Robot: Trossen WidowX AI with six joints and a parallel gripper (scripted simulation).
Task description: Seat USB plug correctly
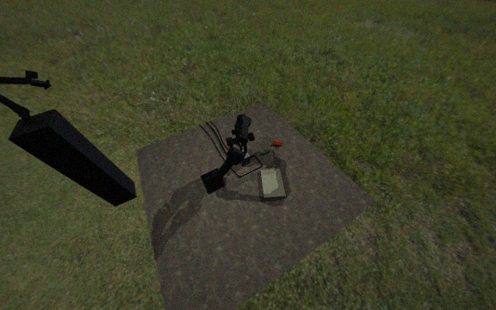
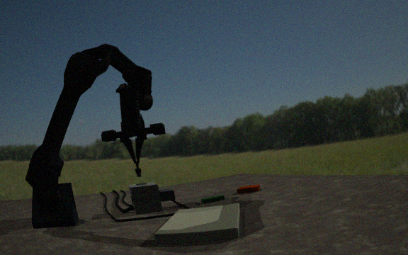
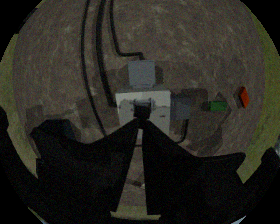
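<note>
My gripper (image 2: 137, 163) (image 3: 141, 124) points down, shut on a small dark USB plug (image 2: 138, 172) (image 3: 142, 111). The plug hangs from the fingertips above the pale power cube (image 2: 146, 200) (image 3: 163, 99), with a gap between its lower end and the cube's top in the exterior view. In the wrist view the plug covers part of the top face, including what lies right under it. The fingers hide the near part of the cube. Which way round the plug faces is too dark to tell.
Grey blocks sit at two cube sides, one (image 3: 141, 73) beyond it and one (image 2: 167, 195) (image 3: 181, 107) to its right. Dark cables run around the cube. A green stick (image 2: 212, 199) (image 3: 218, 106), an orange block (image 2: 248, 189) (image 3: 245, 97) and a pale slab (image 1: 271, 184) (image 2: 193, 221) lie nearby.
</note>
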